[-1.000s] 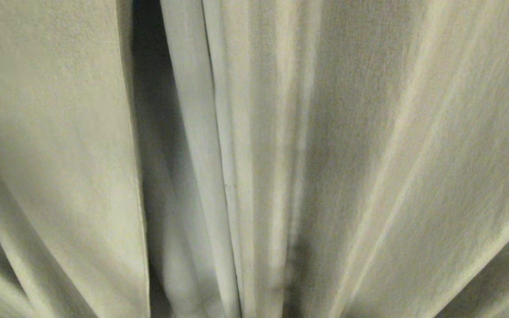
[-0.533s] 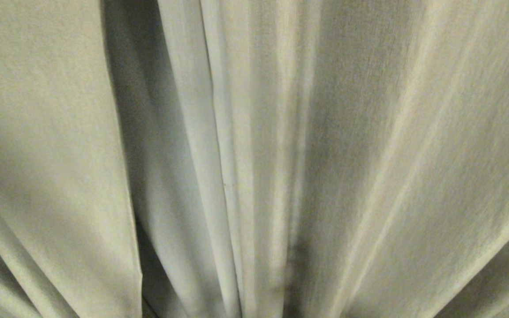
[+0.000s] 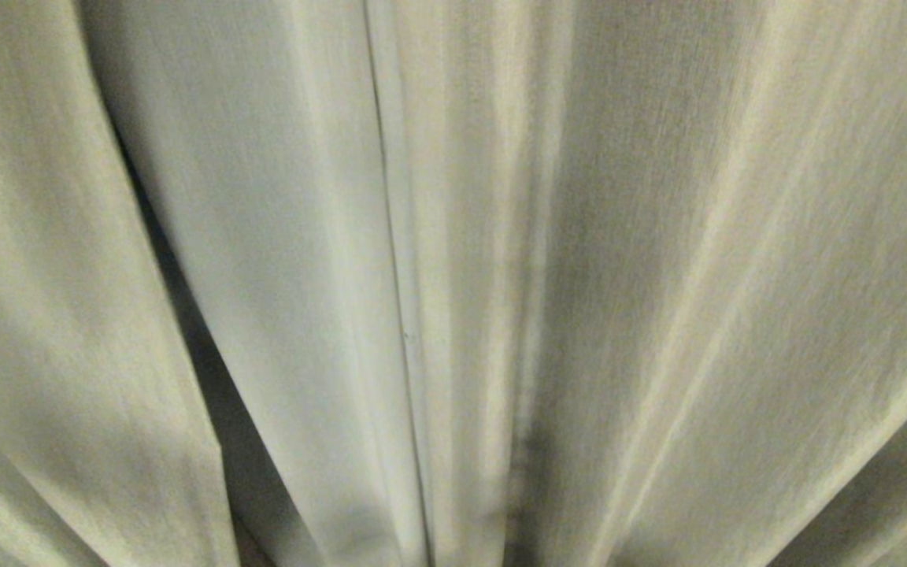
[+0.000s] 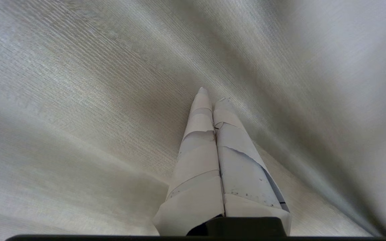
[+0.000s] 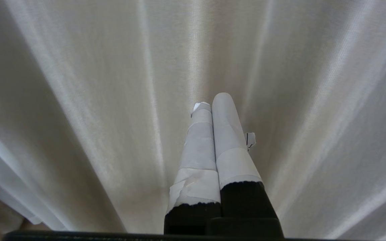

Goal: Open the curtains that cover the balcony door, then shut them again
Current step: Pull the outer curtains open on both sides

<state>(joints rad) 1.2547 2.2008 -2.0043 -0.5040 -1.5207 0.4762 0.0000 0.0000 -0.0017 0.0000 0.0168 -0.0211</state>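
- Head view: the curtains fill the whole frame, cream cloth in long upright folds. A hemmed edge runs top to bottom just left of centre, with a dark shadowed slit between the folds further left. No glass or frame of the balcony door shows; it lies hidden behind the cloth. Neither arm is in this view.
- Left wrist view: the left pincer has its taped fingers pressed together, pinching nothing. The tips lie close against the woven cloth, apparently pushing into it, though contact is hard to confirm.
- Right wrist view: the right pincer is likewise pressed together and empty, pointing at the folds, apart from them as far as I can tell.
- Judgement: the opening step seems in hand, the left arm sweeping one panel aside. The next move calls for carrying that panel further sideways until the door shows.
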